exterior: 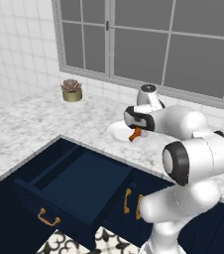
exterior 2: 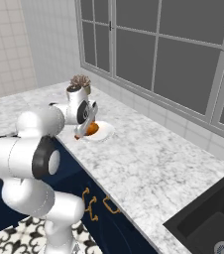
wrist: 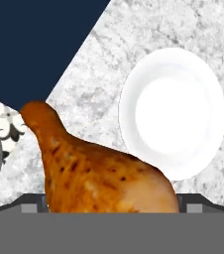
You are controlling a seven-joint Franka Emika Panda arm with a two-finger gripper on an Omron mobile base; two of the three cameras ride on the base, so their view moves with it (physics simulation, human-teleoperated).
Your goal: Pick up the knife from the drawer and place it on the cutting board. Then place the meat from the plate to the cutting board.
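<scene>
My end effector (wrist: 111, 211) is clenched around the small orange-brown chicken drumstick (wrist: 96, 173), lifted clear of the small round white plate (wrist: 176, 111), which sits bare on the grey-white marble bench (wrist: 183, 30) just beside it. From the base cameras the drumstick (exterior: 134, 134) hangs over the plate's near edge (exterior: 116, 131). The wide navy-blue drawer with the brass handle (exterior: 79, 186) stands pulled open below the bench. A small potted succulent (exterior: 72, 91) rests near the window.

Even flat rendered light, soft shadows, no glare; all sharp, slightly pixelated.
</scene>
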